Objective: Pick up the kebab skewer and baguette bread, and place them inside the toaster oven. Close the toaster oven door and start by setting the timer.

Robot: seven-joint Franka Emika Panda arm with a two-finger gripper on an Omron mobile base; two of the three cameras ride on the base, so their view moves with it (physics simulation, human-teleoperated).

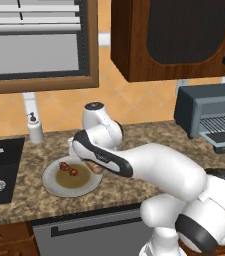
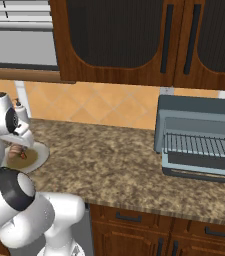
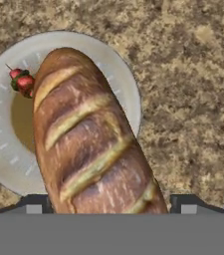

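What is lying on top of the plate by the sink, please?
On the plate lies the skewer. The bread hides part of the skewer, and the end effector holds the loaf with its tips wide apart.

Kebab skewer (image 3: 22, 80) half behind baguette bread (image 3: 88, 144), loaf's near end cut off.

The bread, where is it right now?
The baguette bread is held just above the round plate on the counter, between the fingers in the hand view, with the kebab skewer below it on the plate.
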